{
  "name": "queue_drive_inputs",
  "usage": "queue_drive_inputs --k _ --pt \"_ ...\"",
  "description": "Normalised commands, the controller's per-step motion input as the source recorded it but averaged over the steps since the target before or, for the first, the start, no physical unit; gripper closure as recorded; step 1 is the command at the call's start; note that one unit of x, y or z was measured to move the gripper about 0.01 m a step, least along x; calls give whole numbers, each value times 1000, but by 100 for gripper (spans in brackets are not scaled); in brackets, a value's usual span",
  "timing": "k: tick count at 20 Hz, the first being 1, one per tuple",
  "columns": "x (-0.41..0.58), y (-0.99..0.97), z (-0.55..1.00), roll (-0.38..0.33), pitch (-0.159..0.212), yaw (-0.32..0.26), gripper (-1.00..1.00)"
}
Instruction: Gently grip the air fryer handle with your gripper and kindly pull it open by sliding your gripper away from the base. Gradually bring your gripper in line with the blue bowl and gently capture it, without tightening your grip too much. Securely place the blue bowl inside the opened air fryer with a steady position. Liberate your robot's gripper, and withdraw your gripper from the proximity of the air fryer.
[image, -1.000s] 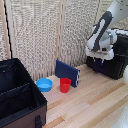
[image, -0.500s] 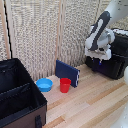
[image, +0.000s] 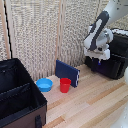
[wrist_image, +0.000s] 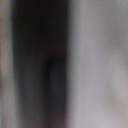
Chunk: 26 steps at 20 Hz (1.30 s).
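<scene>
Air fryer (image: 112, 57): one. Boxy matte-black appliance at the exterior view's far right, on the wooden table (image: 90, 102) against the slatted wall; its right side is cut off by the frame edge. Air fryer handle: not distinguishable, since the arm's end piece stands in front of the dark front face.

Gripper (image: 98, 61): one, on the white arm (image: 100, 32), pointing down at the fryer's near-left face. Its fingers are partly open, closed on the fryer's front; it is holding the fryer.

Blue bowl (image: 44, 84): one. Small, shallow, bright blue, upright on the table, well apart from the fryer, toward the exterior view's left, just beside the large black case.

Red cup (image: 65, 84): one, upright, just right of the bowl.

Dark-blue flat panel (image: 67, 73): one, standing on edge behind the cup, tilted back toward the wall.

Black fabric case (image: 19, 95): one, large, lid open, at the near left; partly cut off by the left and bottom edges.

Wrist view: blurred throughout; only a broad dark vertical band (wrist_image: 42, 65) beside a pale area can be made out, nothing identifiable.
</scene>
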Motion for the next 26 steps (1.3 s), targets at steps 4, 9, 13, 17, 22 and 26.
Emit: queue_drive_inputs --k 4,9,13,17,22,26 --pt "-564 751 773 0 -106 0 100" --pt "-478 809 713 19 -115 0 100" --pt "-474 797 762 35 -122 0 100" --pt "-564 774 774 42 -124 0 100" --pt "-557 788 549 28 -136 0 100" --pt "-486 694 209 0 -217 0 100"
